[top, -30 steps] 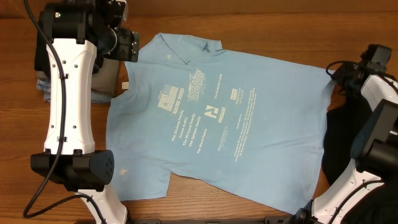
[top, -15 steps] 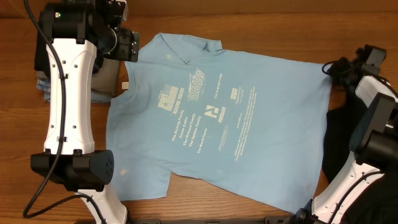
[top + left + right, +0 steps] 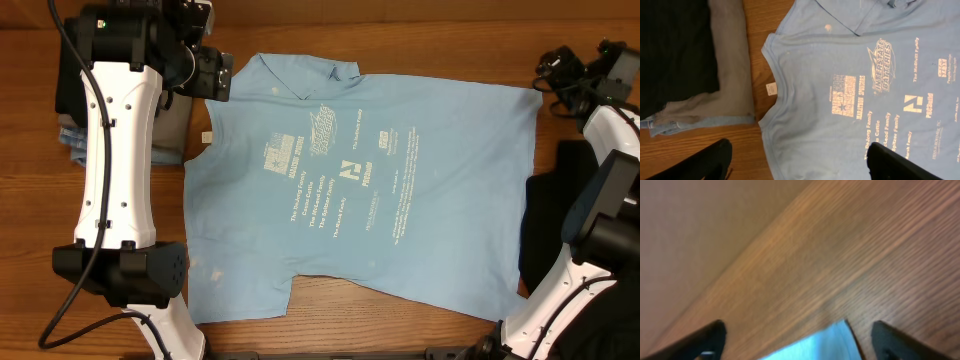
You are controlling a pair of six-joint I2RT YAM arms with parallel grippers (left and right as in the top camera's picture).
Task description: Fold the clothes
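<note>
A light blue T-shirt point(image 3: 360, 190) with pale lettering lies spread flat on the wooden table, its neck to the left and its hem to the right. My left gripper point(image 3: 214, 78) is open and empty, held above the shirt's far shoulder near the collar point(image 3: 771, 90). Its fingers point(image 3: 700, 162) frame the shirt point(image 3: 850, 100) in the left wrist view. My right gripper point(image 3: 550, 75) is open by the far right hem corner. That corner point(image 3: 827, 342) lies below its fingers point(image 3: 897, 340), ungripped.
A stack of clothes lies at the far left under my left arm: black point(image 3: 675, 50), grey point(image 3: 730, 65) and a denim-blue edge point(image 3: 670, 125). A black garment point(image 3: 555, 220) lies at the right beside the shirt's hem. The right arm's base stands at the front right.
My right gripper has moved toward the table's far edge. The shirt's far right corner is spread out wider, and the shirt has shifted slightly right. The left arm has barely moved.
</note>
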